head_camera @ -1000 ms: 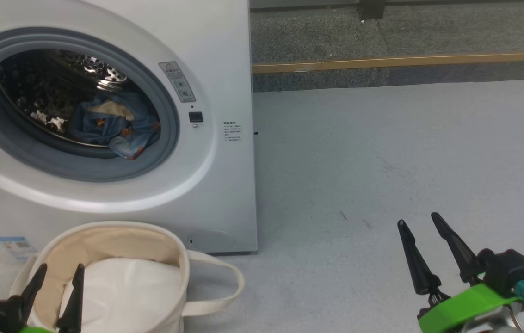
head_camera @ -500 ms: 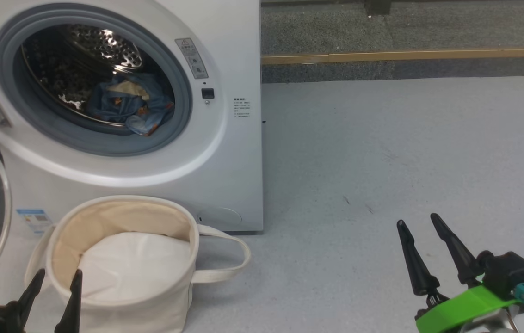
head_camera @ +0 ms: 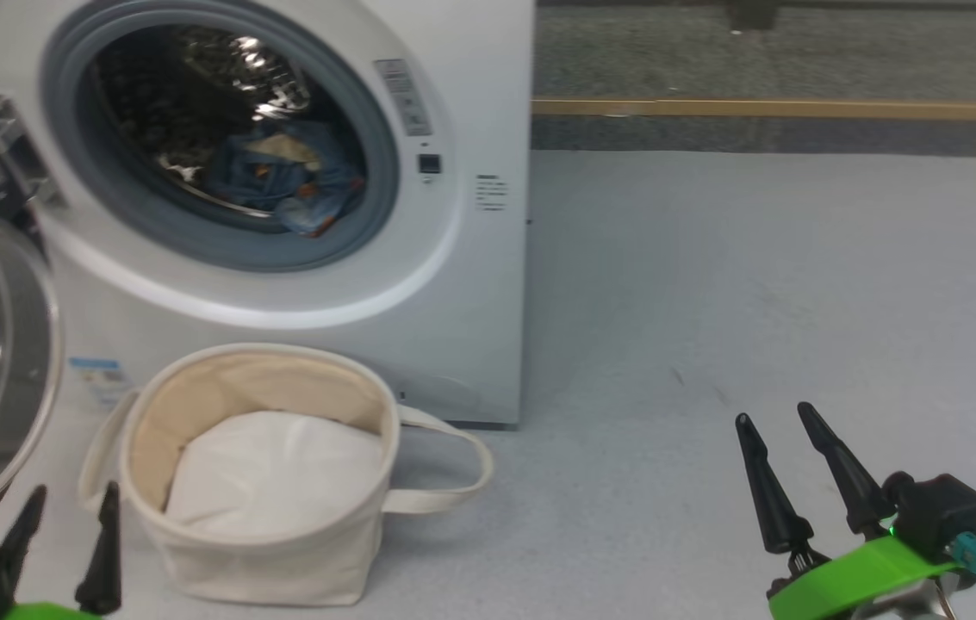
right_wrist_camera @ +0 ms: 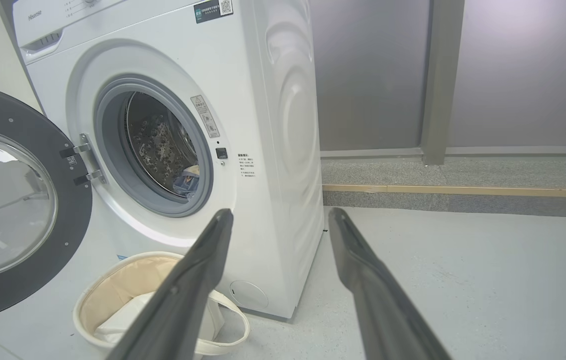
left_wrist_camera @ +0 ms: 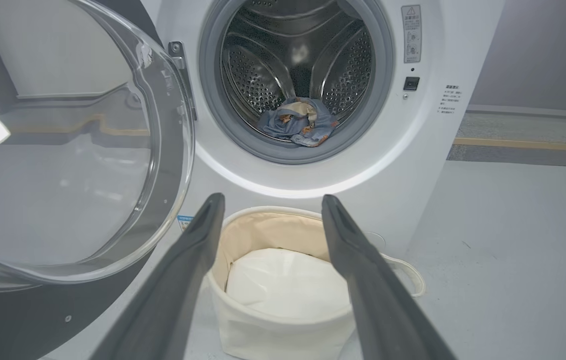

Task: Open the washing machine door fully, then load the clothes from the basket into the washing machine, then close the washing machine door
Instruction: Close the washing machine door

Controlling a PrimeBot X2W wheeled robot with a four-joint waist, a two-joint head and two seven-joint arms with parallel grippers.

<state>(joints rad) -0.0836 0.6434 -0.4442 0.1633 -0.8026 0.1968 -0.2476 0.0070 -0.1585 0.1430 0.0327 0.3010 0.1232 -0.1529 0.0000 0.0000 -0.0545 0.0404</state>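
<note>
Hanging wide open on hinge, door looks rigid and fairly heavy; glossy rim likely slick, glass bowl breakable. Best contact, judged: free rim edge far from hinge, steady push. Clothes lie soft in washer drum; basket holds just liner. Left gripper, right gripper both spread wide, empty.

The pale grey floor lies under the right claw. A yellow strip runs far ahead of it.

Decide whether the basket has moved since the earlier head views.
No. The basket keeps its place before the washing machine; the whole view shifted.
</note>
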